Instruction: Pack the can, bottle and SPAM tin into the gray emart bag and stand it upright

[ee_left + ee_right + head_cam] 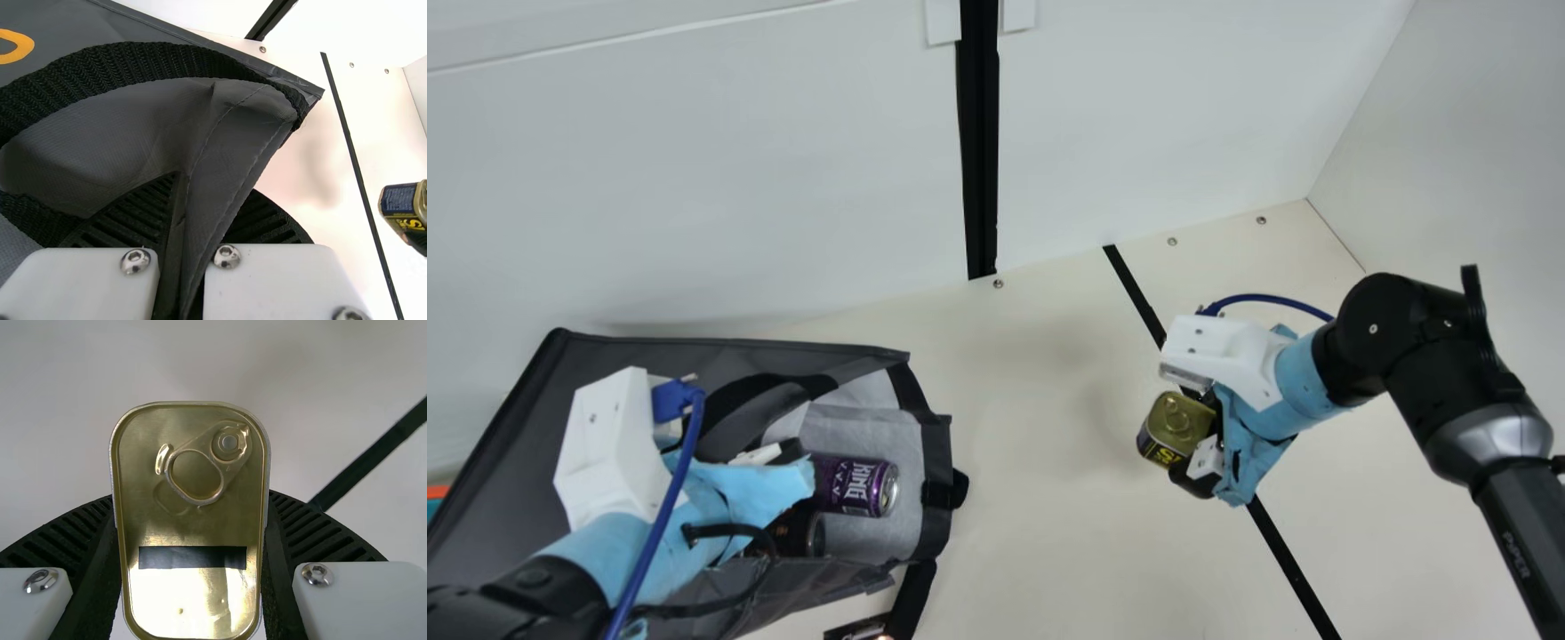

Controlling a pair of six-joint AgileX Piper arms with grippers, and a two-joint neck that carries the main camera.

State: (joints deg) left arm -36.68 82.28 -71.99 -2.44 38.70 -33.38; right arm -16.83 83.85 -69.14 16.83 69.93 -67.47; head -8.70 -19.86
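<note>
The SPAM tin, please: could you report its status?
Left gripper clamped on gray bag fabric. Right gripper holding SPAM tin outside it. Purple can inside; bag on its side, not yet upright.

A white wall (694,178) at the back, and down it runs the black strip (980,151), right to the cream bench (1049,551)! Pale tabs (943,20) flank its upper end, a screw (998,284) beside its foot. Right of the strip, a black line (1289,556) slants over the bench; farther right, the side wall (1476,133).
</note>
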